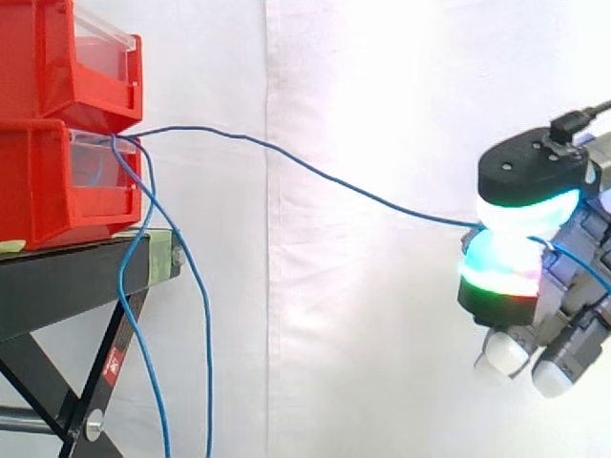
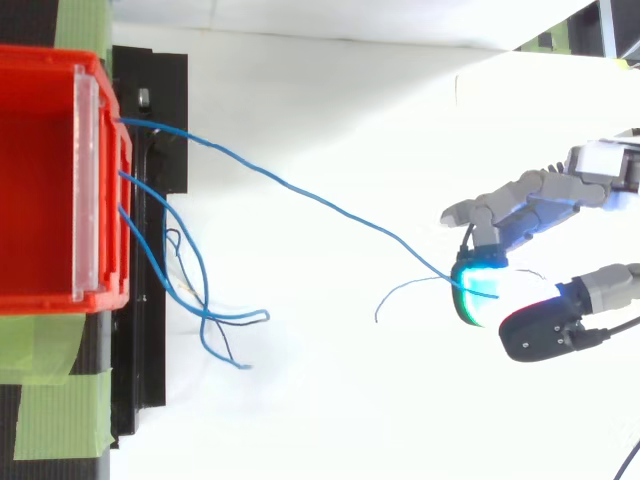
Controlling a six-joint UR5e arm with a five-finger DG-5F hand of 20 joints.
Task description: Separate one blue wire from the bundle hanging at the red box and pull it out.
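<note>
While the rest of the bundle (image 1: 207,382) hangs at the red bin (image 1: 38,181) on the left, one blue wire (image 1: 315,172) stretches right to the hand (image 1: 530,172), pinched between its curled fingers (image 1: 496,262).

The hand (image 1: 531,172) comprises grey segmented metal fingers with black housings. Its thick fingertip pads (image 1: 506,250) glow cyan, green and red.

Bright glare across white curtain (image 1: 382,114)
</note>
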